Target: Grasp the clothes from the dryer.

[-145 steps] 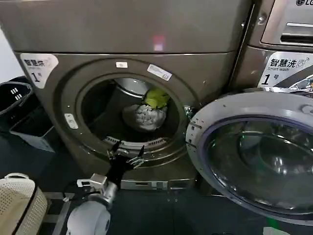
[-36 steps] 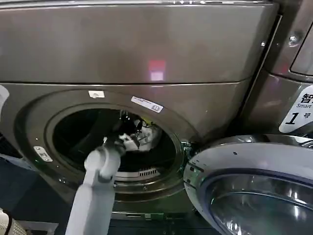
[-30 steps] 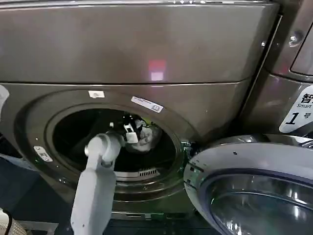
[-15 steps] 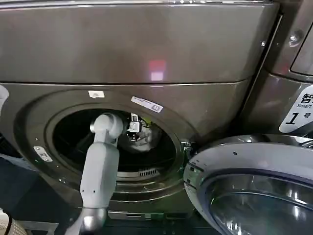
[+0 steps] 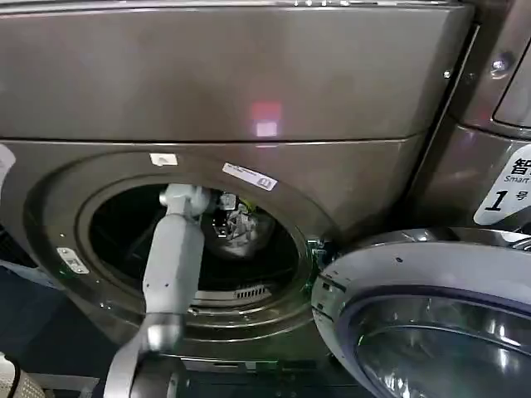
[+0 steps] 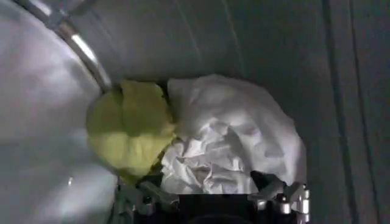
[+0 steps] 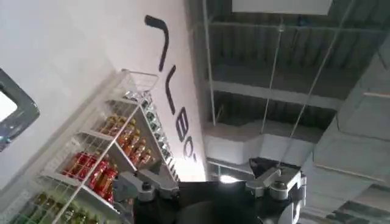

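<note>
**Left gripper at the laundry, jaws spread and not yet closed**

Left gripper (image 6: pixel 210 198) sits inside the drum with its fingers apart, one on each side of the near edge of the whitish-grey bundle (image 6: pixel 234 143), and nothing is pinched between them yet. That bundle lies on the drum wall, crumpled into deep folds, with the smaller yellow-green bundle (image 6: pixel 129 131) pressed against it on one side. In the head view the left arm reaches through the porthole of the dryer (image 5: pixel 249 83) and the pale cloth (image 5: pixel 241 235) shows just past the wrist.

Both bundles look light, limp and easily squashed. A grip will likely gather only a fold, so the cloth may trail or unfurl as it lifts. The best hold appears to be the thick ridge of wrinkles nearest the fingers, where several layers bunch together; a thin outer flap could slip out. The yellow-green piece touches the white one and may drag along or drop free.

Right gripper (image 7: pixel 210 189) is parked well away, pointing up at a ceiling and a shelf of bottles (image 7: pixel 103 164), its fingers apart and empty.
</note>
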### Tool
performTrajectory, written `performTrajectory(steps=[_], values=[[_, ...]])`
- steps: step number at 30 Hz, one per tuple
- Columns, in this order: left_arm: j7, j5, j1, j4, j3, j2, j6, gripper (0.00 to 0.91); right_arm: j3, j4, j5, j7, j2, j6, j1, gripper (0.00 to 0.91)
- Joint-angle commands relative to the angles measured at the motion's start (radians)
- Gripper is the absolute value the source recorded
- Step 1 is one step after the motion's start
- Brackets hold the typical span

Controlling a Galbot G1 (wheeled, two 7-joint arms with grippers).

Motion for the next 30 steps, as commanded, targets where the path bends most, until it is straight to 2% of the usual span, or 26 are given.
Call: performTrajectory(steps=[1, 8, 18, 30], values=[[-0.028, -0.048, -0.085, 0.197, 0.112, 0.008, 0.000, 0.907, 0.004, -0.002, 0.009, -0.002, -0.001, 0.000, -0.007, 0.907], [-0.071, -0.061, -0.112, 0.254, 0.138, 0.004, 0.012, 0.907, 0.017, -0.001, 0.023, -0.005, 0.001, 0.001, -0.020, 0.907], [-0.170, -0.084, -0.144, 0.335, 0.156, 0.032, 0.081, 0.907, 0.011, 0.019, 0.035, -0.009, 0.010, -0.001, -0.019, 0.907], [-0.325, -0.253, -0.145, 0.356, 0.268, 0.034, 0.097, 0.907, 0.007, 0.030, 0.045, -0.015, 0.014, -0.001, -0.020, 0.907]])
